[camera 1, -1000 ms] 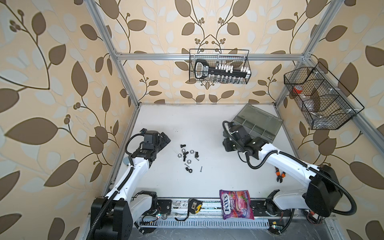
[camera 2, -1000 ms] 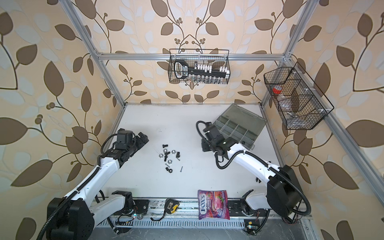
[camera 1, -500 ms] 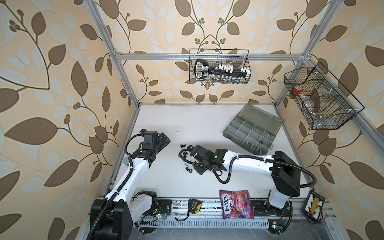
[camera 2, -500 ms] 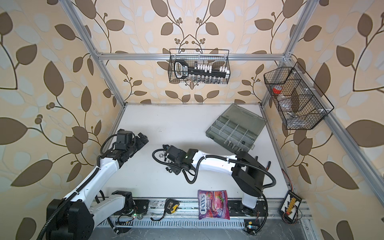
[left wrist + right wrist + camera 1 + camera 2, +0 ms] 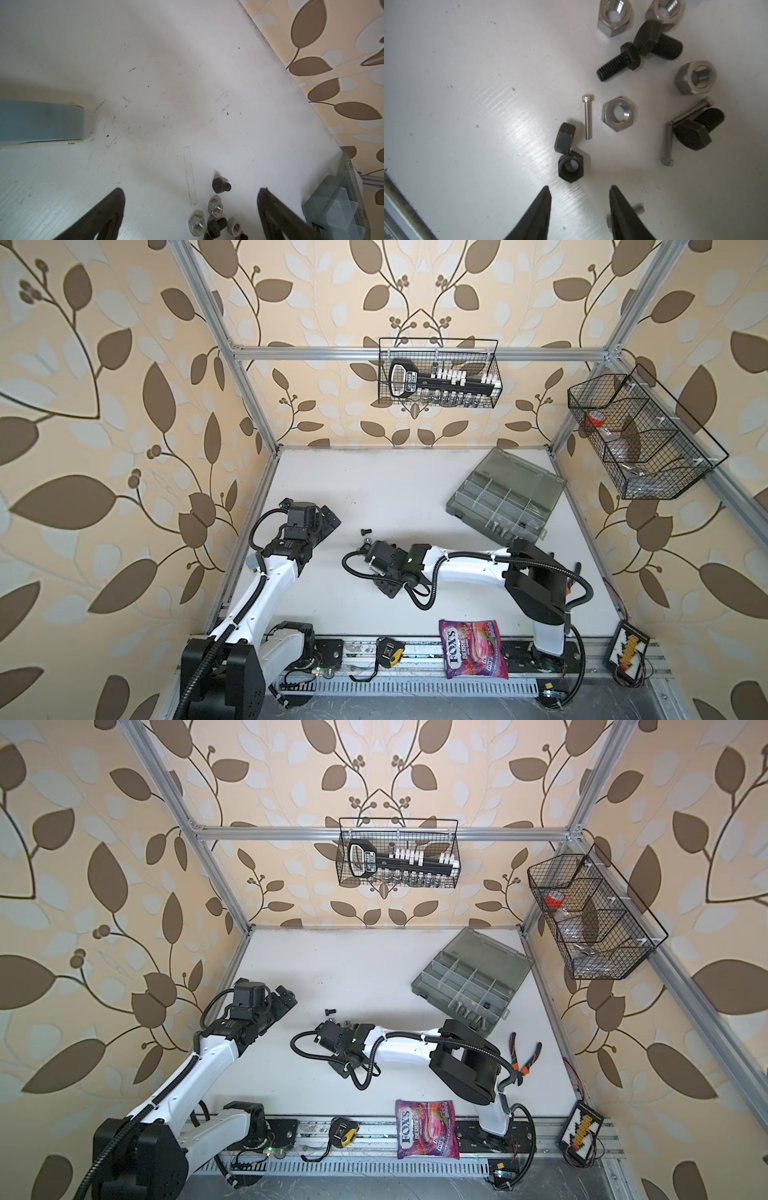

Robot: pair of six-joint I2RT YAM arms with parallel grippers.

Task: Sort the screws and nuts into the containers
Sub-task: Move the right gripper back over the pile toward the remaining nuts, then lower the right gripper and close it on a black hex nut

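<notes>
- Two matte black hex nuts (image 5: 570, 168) touch, one on edge, beside a thin silver screw (image 5: 587, 117), shiny silver nuts (image 5: 618, 114) and stubby black bolts (image 5: 618, 62) on your scuffed white table (image 5: 467, 83).
- Your right gripper (image 5: 579, 188) hangs half-spread just short of them, empty; left gripper (image 5: 191, 190) gapes wide, empty.
- A second ago the right one sat at the grey organizer box (image 5: 473, 499).

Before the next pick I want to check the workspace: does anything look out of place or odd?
Yes. A purple candy bag lies at the front edge of the table, unrelated to sorting. Orange-handled pliers lie near the organizer box, which sits askew to the table edges. One black nut stands on edge, leaning on another black nut.
</notes>
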